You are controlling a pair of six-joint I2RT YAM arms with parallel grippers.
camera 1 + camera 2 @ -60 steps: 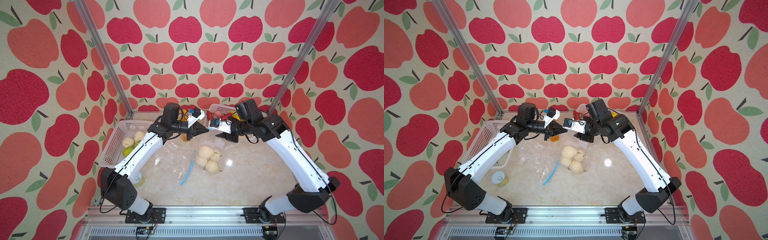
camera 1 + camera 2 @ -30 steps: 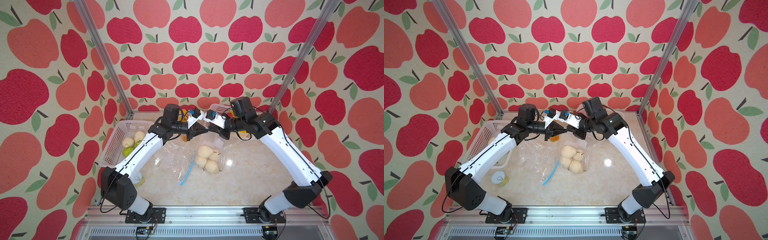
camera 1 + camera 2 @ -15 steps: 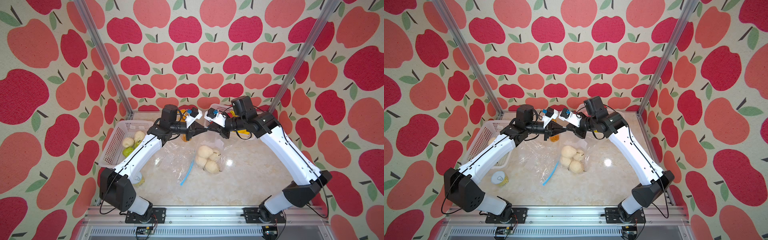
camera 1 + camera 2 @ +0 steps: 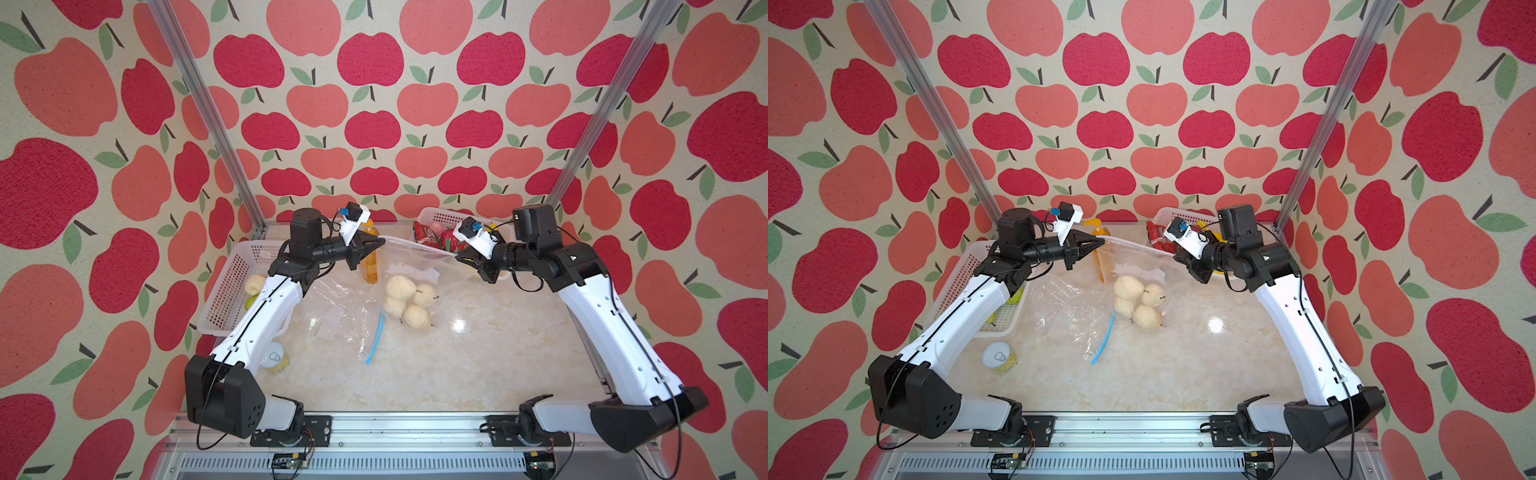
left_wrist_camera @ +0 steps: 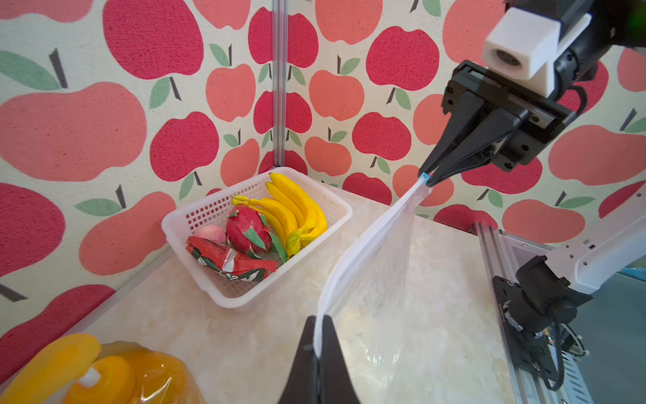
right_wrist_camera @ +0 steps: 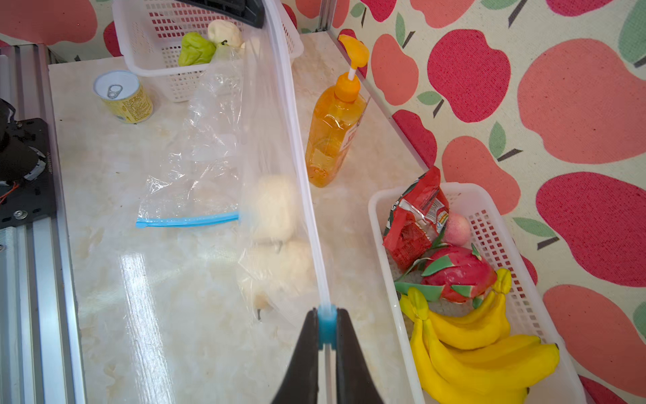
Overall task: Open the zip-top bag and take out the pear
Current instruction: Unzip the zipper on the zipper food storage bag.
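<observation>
**Two grippers stretch the bag's zip edge**

The left gripper (image 4: 380,240) and right gripper (image 4: 459,258) are both closed on the zip-top bag (image 5: 374,273), the right on its blue slider (image 6: 327,327). Its zip edge (image 4: 417,247) runs across the centre of a top view, sloping slightly down to the right. Pale pears (image 4: 401,286) lie inside, below it. The white basket (image 5: 223,300) holds bananas (image 5: 300,213) and a dragon fruit (image 5: 244,227).

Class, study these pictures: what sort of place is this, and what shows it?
Probably a robot test cell, not a kitchen: a left arm and right arm bolted to an aluminium rail, apple-print walls boxing in a marble-look tabletop.
</observation>
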